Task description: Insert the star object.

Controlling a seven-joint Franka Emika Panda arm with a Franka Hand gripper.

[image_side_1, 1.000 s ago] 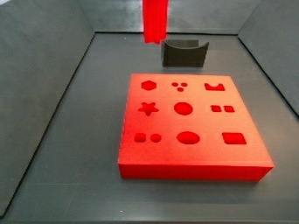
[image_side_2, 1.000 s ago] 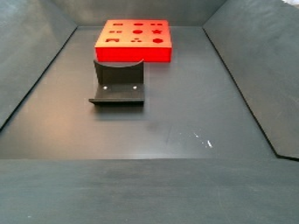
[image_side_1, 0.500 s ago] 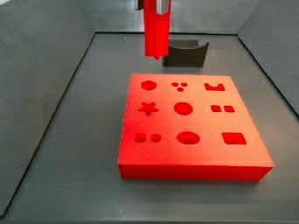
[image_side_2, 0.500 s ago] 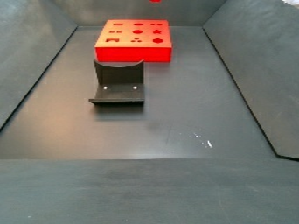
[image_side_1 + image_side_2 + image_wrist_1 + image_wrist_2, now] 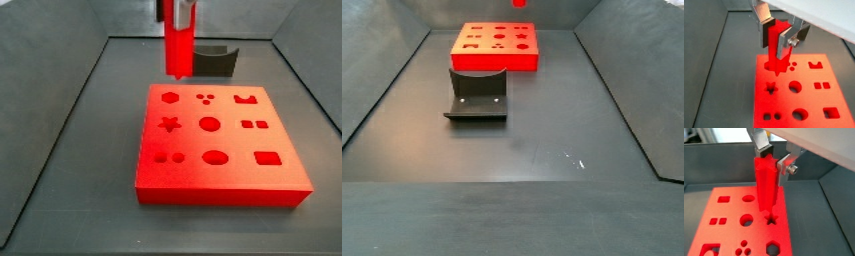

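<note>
My gripper (image 5: 778,36) is shut on the star object (image 5: 774,47), a slim bright red peg that hangs upright from the fingers. In both wrist views the peg's lower end hovers above the large red block (image 5: 784,107), close to its star-shaped hole (image 5: 771,88). The gripper (image 5: 775,161), the peg (image 5: 766,185), the block (image 5: 731,210) and the star hole (image 5: 771,219) show there too. In a side view the peg (image 5: 178,50) hangs from the gripper (image 5: 179,8) above the block's far edge (image 5: 238,175). The star hole (image 5: 170,124) lies nearer the camera.
The dark fixture (image 5: 211,60) stands on the floor behind the block; it also shows in a side view (image 5: 477,95) in front of the block (image 5: 496,62). Grey walls enclose the floor. The block has several other shaped holes.
The gripper with the star object has come down and moved nearer the block over the last second. The block and the fixture have not moved.
</note>
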